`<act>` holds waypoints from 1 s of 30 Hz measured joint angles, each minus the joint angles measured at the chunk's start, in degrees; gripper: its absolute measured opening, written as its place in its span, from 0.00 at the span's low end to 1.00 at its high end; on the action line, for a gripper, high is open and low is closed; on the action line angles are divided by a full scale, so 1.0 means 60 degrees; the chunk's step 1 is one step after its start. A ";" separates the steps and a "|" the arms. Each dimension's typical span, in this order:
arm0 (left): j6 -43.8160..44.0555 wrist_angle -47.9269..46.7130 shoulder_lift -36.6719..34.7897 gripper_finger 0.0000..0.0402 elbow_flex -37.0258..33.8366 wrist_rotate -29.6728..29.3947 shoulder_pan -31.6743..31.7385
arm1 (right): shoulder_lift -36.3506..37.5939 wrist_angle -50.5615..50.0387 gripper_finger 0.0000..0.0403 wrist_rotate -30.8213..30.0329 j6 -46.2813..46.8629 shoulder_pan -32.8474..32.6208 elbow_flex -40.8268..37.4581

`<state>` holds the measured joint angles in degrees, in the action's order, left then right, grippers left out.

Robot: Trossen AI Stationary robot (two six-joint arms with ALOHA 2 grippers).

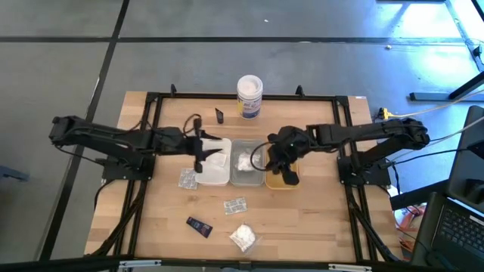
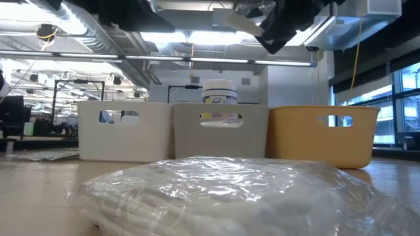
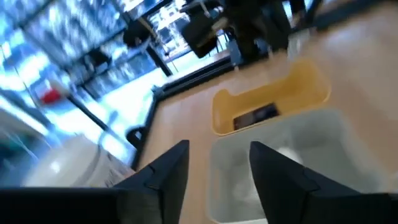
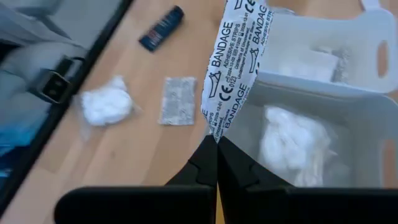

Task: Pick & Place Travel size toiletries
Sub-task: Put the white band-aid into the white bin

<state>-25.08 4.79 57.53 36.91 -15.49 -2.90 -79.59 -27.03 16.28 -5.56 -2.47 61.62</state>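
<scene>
The right gripper (image 4: 216, 144) is pressed together on the bottom edge of a bandage strip (image 4: 233, 62), which stands up from its fingertips over the grey tray (image 4: 367, 124); just beyond it the tray holds a white bundle (image 4: 289, 143), partly blurred behind the tray wall. From above, this gripper (image 1: 281, 162) sits between the grey tray (image 1: 246, 177) and the orange tray (image 1: 281, 183), its arm covering most of the orange one, and the strip cannot be made out there. The left gripper (image 3: 217, 165) is spread, nothing between its fingers (image 3: 171, 168), above the white tray (image 1: 214, 177), which holds a pale item half hidden under the arm. In its own view, past that gripper, the orange tray (image 3: 273, 102) shows a dark blurred item inside. On the table (image 1: 318, 219), well apart from both grippers, lie a sachet (image 1: 235, 205), a black tube (image 1: 200, 225) and a wrapped bundle (image 1: 243, 237); another sachet (image 1: 187, 179) lies just beside the white tray. The tub (image 1: 249, 96) stands beyond the trays.
</scene>
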 joint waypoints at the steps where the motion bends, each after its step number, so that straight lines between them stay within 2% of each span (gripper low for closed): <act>1: -0.0614 0.0229 0.0226 0.43 0.0000 0.0000 0.0000 | 0.0000 -0.0002 0.00 0.0195 -0.0007 0.0078 0.0023; 8: -0.4353 0.2727 0.1800 0.42 0.0000 0.0007 -0.0074 | 0.0000 -0.0464 0.00 0.0536 0.0027 0.0465 0.0525; 15: -0.6832 0.5090 0.2863 0.38 0.0048 0.0004 -0.0602 | 0.0004 -0.1029 0.00 0.0544 0.0033 0.0707 0.1063; 22: -0.7858 0.5203 0.3773 0.36 0.0944 0.0007 -0.0776 | 0.0004 -0.1310 0.00 0.0727 0.0218 0.0799 0.1335; 30: -0.7723 0.5135 0.4426 0.36 0.1457 -0.0171 -0.0679 | 0.0004 -0.1691 0.00 0.0860 0.0362 0.0792 0.1338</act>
<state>-71.41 35.60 84.09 45.65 -16.51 -6.97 -79.57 -37.18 21.44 -3.39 2.28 69.65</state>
